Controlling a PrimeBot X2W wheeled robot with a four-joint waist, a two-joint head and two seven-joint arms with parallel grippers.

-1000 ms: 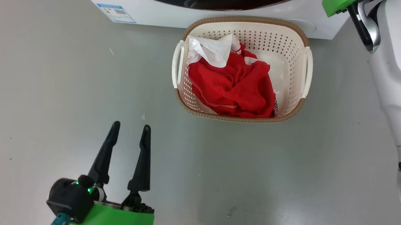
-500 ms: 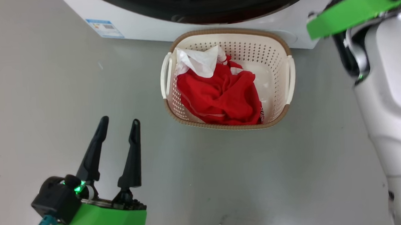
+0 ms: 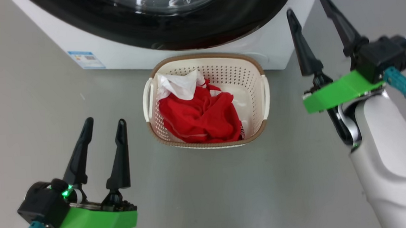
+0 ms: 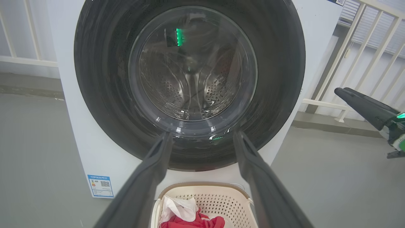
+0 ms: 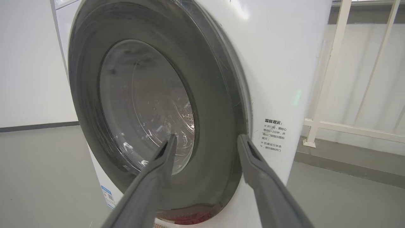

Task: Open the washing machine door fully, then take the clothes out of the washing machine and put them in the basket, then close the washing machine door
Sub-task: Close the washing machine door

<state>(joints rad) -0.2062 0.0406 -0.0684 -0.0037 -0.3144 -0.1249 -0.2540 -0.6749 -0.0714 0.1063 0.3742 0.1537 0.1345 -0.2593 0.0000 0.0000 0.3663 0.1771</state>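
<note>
The washing machine (image 3: 61, 38) (image 4: 95, 152) (image 5: 284, 79) stands at the top of the head view with the washing machine door (image 3: 169, 21) (image 4: 190, 85) (image 5: 152, 110) lying flat against its front. The basket (image 3: 265, 89) (image 4: 202, 186) sits on the floor just in front of it, holding the red clothes (image 3: 199, 117) (image 4: 193, 221) with a bit of white cloth (image 3: 178, 85). My left gripper (image 3: 104, 121) (image 4: 202, 134) hangs open and empty left of the basket. My right gripper (image 3: 307, 3) (image 5: 205, 137) is open and empty at the machine's right front corner; one of its dark fingers (image 4: 364, 106) juts in at the right of the left wrist view.
Grey floor (image 3: 228, 190) surrounds the basket. A white railing (image 4: 348, 63) (image 5: 332, 123) runs behind and to the right of the machine. A blue label (image 3: 86, 59) sits low on the machine's front.
The head camera has tilted up, so the basket and machine slid down the picture. My right gripper has come into view and opened, drawn back from the machine.
</note>
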